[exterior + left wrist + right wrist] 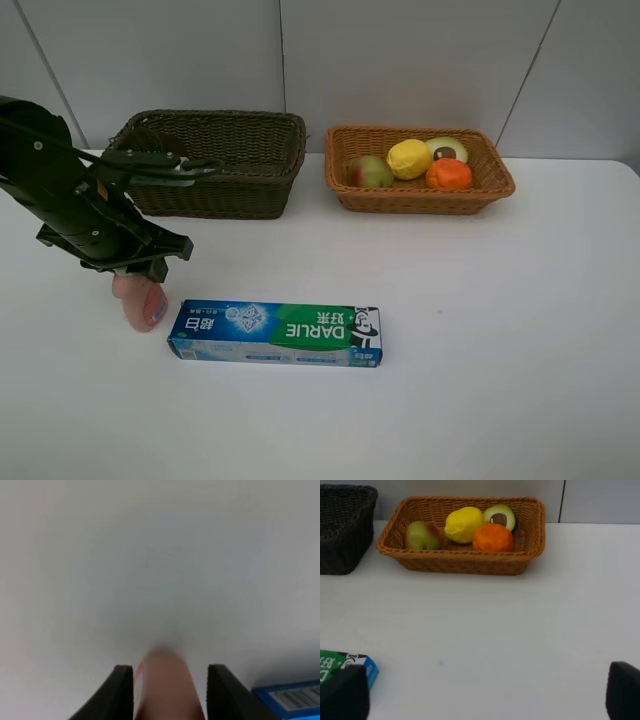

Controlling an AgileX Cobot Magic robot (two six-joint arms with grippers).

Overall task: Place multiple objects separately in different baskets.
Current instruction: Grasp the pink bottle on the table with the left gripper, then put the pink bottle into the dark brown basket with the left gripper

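Currently my left gripper sits at the lower left of the high view, straddling the pink bottle. In the left wrist view the bottle fills the gap between my two dark fingers, one on each side. The gap at each side is slim, and I cannot tell whether the pads are touching it or have a firm hold.

The bottle stands upright on the table, directly under the hand, its top between the jaws. Just beside it, to the right, lies the toothpaste box, long axis left to right; its corner shows in the left wrist view.

The dark basket stands at upper left of the high view, nearer this arm than the tan basket, which already holds apple, lemon, avocado and orange. Judgement: the bottle belongs in the dark basket, a short carry up and slightly right.

My right gripper stands wide open and empty, its fingertips at the lower corners of its own wrist view.
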